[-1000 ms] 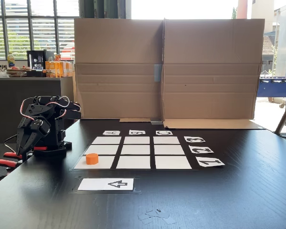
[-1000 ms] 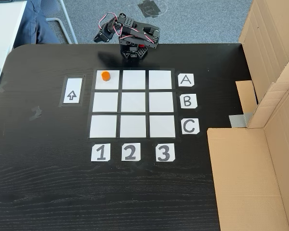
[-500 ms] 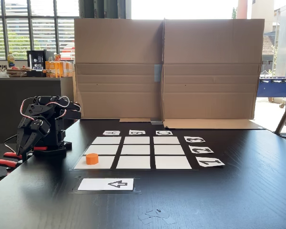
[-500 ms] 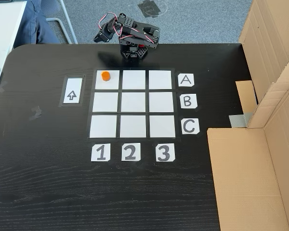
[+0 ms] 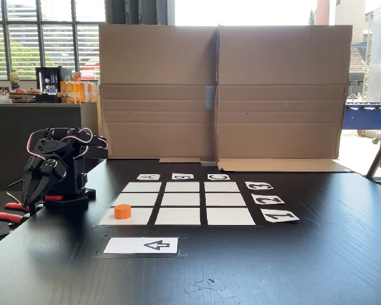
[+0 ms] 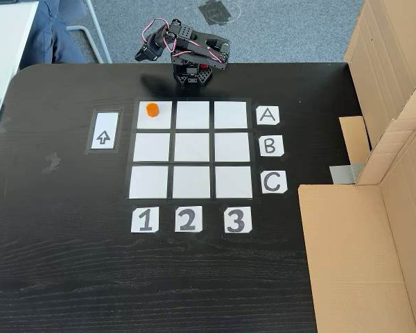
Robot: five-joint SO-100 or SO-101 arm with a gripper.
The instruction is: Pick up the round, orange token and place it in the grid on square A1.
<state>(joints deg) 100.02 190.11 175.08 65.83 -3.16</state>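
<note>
Nothing changes since a second ago: scene static, so task looks finished or not begun, cannot tell which.

Grid (image 6: 191,150) on black table (image 6: 69,263).

Arm folded at table's far edge, gripper (image 6: 143,53) apart from grid; fully shut.

Token (image 6: 151,109) stands upright on square A1 (image 6: 159,119), far-left corner cell in overhead-like fixed view.

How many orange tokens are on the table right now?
1. The token sits on square A1, the corner cell of the grid nearest the arrow card, off-centre toward the arm. None is visible elsewhere on the table.
</note>
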